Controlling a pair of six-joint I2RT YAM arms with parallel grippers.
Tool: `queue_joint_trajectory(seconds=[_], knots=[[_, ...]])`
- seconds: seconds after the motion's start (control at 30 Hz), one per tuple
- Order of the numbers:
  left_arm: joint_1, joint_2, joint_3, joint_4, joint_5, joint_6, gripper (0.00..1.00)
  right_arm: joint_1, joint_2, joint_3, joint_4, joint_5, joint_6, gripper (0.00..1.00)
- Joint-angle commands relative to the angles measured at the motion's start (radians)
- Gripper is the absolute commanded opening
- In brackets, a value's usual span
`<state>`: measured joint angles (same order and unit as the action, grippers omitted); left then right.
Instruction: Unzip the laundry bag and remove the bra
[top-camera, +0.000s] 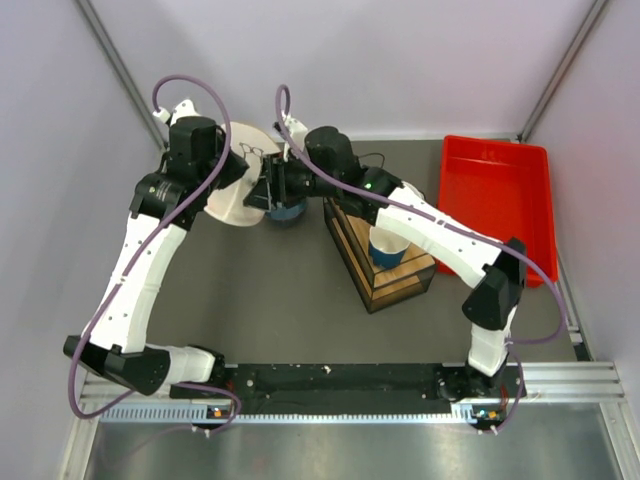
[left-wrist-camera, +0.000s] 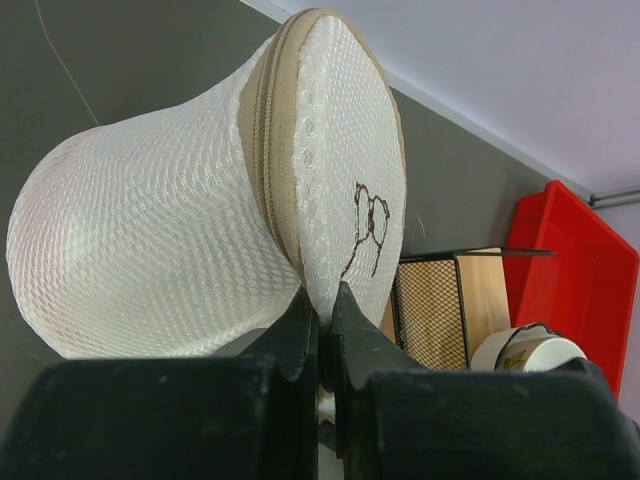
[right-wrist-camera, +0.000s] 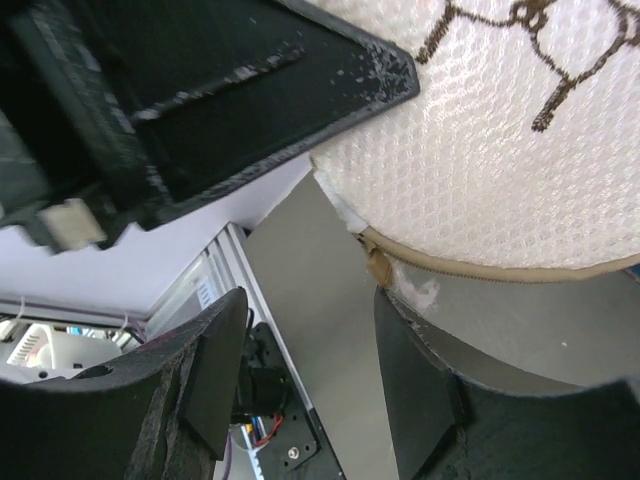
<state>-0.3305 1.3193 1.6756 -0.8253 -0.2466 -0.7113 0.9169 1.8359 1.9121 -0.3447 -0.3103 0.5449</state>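
The laundry bag (left-wrist-camera: 160, 240) is held up in the air over the back of the table; in the top view it is a white round shape (top-camera: 232, 203). A tan zipper band (left-wrist-camera: 262, 150) runs round the end that bears the black drawing (left-wrist-camera: 368, 225). My left gripper (left-wrist-camera: 322, 312) is shut on the rim of that round end. My right gripper (right-wrist-camera: 310, 350) is open just below the same end (right-wrist-camera: 500, 170), with the tan zipper pull (right-wrist-camera: 380, 266) near its right fingertip (right-wrist-camera: 410, 350), not held. The bra does not show; it cannot be made out through the mesh.
A wire-and-wood basket (top-camera: 395, 275) holding a white bowl (top-camera: 388, 245) stands right of the bag. A red tray (top-camera: 495, 200) lies at the far right. A dark blue object (top-camera: 288, 213) sits under the right gripper (top-camera: 268, 188). The left gripper (top-camera: 238, 170) is close beside it.
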Motion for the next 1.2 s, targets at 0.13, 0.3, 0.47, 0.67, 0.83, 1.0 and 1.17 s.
queue_joint_trajectory(seconds=[0.13, 0.3, 0.47, 0.67, 0.83, 1.0, 1.17], knots=[[-0.002, -0.034, 0.046, 0.032, 0.03, 0.006, 0.0, 0.016, 0.022, 0.051, 0.026, -0.041, -0.014, 0.56], [-0.002, -0.032, 0.042, 0.029, 0.036, 0.001, 0.0, 0.016, 0.039, 0.079, 0.026, -0.032, -0.023, 0.56], [-0.002, -0.038, 0.041, 0.028, 0.035, -0.001, 0.0, 0.016, 0.042, 0.087, 0.026, -0.001, -0.029, 0.55], [-0.002, -0.037, 0.038, 0.028, 0.043, -0.005, 0.0, 0.016, 0.043, 0.084, 0.035, 0.053, -0.049, 0.54], [-0.002, -0.037, 0.033, 0.028, 0.043, -0.004, 0.0, 0.016, 0.019, 0.048, 0.101, 0.073, -0.054, 0.54], [-0.002, -0.035, 0.035, 0.023, 0.04, -0.004, 0.0, 0.014, -0.001, 0.007, 0.156, 0.076, -0.051, 0.53], [-0.002, -0.035, 0.036, 0.022, 0.036, -0.005, 0.0, 0.016, -0.001, -0.004, 0.156, 0.079, -0.043, 0.51]])
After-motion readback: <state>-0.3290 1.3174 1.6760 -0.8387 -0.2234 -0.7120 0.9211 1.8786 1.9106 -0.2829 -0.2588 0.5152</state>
